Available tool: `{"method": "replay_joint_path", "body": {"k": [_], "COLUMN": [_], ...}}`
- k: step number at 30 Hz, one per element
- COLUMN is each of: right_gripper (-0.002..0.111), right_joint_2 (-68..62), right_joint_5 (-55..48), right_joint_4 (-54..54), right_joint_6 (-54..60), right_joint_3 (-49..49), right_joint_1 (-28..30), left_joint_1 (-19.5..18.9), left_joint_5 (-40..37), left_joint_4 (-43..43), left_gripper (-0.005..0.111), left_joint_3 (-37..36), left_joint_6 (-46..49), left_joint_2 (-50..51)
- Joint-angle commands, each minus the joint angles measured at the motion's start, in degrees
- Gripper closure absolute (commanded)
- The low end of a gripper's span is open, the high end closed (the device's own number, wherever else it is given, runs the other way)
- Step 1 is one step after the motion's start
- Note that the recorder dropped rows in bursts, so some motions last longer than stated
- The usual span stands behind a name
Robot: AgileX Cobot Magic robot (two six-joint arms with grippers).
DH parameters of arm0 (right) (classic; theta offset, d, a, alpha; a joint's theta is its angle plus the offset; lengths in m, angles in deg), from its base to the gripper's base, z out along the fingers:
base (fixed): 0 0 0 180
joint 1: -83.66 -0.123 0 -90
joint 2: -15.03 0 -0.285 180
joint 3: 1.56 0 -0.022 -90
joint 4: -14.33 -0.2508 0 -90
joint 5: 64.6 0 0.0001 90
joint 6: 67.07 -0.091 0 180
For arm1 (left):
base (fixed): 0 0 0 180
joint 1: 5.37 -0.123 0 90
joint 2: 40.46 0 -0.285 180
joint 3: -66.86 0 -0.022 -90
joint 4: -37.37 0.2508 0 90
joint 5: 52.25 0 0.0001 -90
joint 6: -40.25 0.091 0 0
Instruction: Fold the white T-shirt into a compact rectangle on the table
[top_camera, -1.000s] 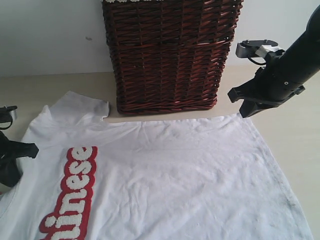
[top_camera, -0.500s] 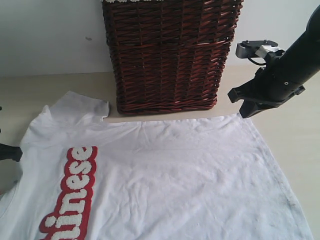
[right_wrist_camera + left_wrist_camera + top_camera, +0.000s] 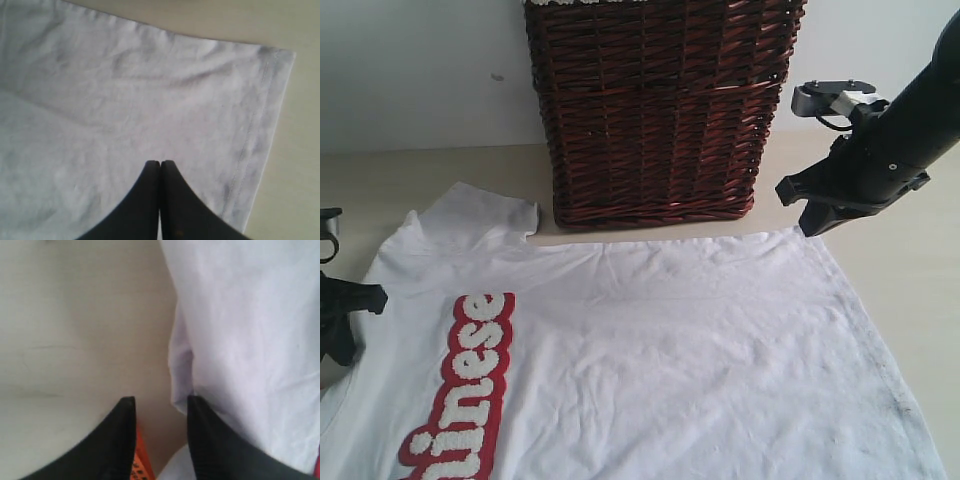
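Inspection, exterior view, clock positions taken from the middle of the frame.

1. Edges and room. The shirt [image 3: 650,340] lies flat on the table [image 3: 440,180], chest up, and runs out of frame at 6 and 7 o'clock. Its far edge passes just in front of the basket [image 3: 655,110] at 12 o'clock, with a thin strip of bare table between them. One sleeve [image 3: 485,215] lies at 10 o'clock, its tip near the basket's base. The hem [image 3: 875,330] slants from 2 toward 5 o'clock, and I see open table beyond it at 3 o'clock. More open table lies at 9 to 10 o'clock, beyond the sleeve. The red lettering [image 3: 470,385] sits at 8 o'clock.

2. Left gripper [image 3: 342,310]. It is at 9 o'clock, at the shirt's shoulder edge. In its wrist view the left gripper [image 3: 160,402] is released, with bare table showing between the tips. A folded edge of the shirt [image 3: 250,330] lies against one finger [image 3: 200,430]. An orange tag [image 3: 140,467] shows deeper in the gap. I see no cloth pinched.

3. Right gripper [image 3: 812,222]. It is at 2 o'clock, at the shirt's far hem corner. Its wrist view shows the right gripper [image 3: 160,164] clenched, fingers pressed together, nothing visible between them, over the shirt [image 3: 125,100] near the stitched hem. I cannot tell whether the tips touch the cloth.
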Motion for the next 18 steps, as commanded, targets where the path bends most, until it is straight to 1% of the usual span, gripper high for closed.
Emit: {"method": "replay_joint_path", "body": {"k": [1, 3, 7, 9, 13, 14, 15, 17, 18], "right_gripper": [0.108, 0.108, 0.108, 0.108, 0.108, 0.108, 0.108, 0.108, 0.108], "right_joint_2": [0.62, 0.62, 0.62, 0.62, 0.62, 0.62, 0.62, 0.62, 0.62], "right_joint_5": [0.13, 0.13, 0.13, 0.26, 0.36, 0.36, 0.36, 0.36, 0.36], "right_joint_4": [-0.05, -0.05, -0.05, -0.05, 0.44, 0.44, 0.44, 0.44, 0.44], "right_joint_6": [0.63, 0.63, 0.63, 0.63, 0.63, 0.63, 0.63, 0.63, 0.63], "right_joint_3": [-0.20, -0.20, -0.20, -0.20, -0.20, -0.20, -0.20, -0.20, -0.20], "right_joint_1": [0.24, 0.24, 0.24, 0.24, 0.24, 0.24, 0.24, 0.24, 0.24], "left_joint_1": [-0.05, 0.00, 0.00, 0.00, 0.00, -0.05, -0.05, -0.05, -0.05], "left_joint_5": [0.79, 0.89, 1.05, 1.50, 2.35, 2.35, 2.35, 2.35, 2.25], "left_joint_4": [-1.66, -3.39, -11.92, -14.51, -14.01, -13.29, -12.18, -9.81, -8.35], "left_gripper": [0.069, 0.069, 0.069, 0.069, 0.070, 0.073, 0.078, 0.093, 0.102], "left_joint_3": [0.65, 1.21, 2.14, 2.14, 2.14, 2.14, 2.14, 2.14, 2.14], "left_joint_6": [0.59, 1.50, 8.80, 11.65, 11.76, 11.34, 10.69, 9.01, 7.92], "left_joint_2": [2.44, 3.78, 4.93, 4.93, 4.93, 4.93, 4.93, 4.93, 4.93]}}
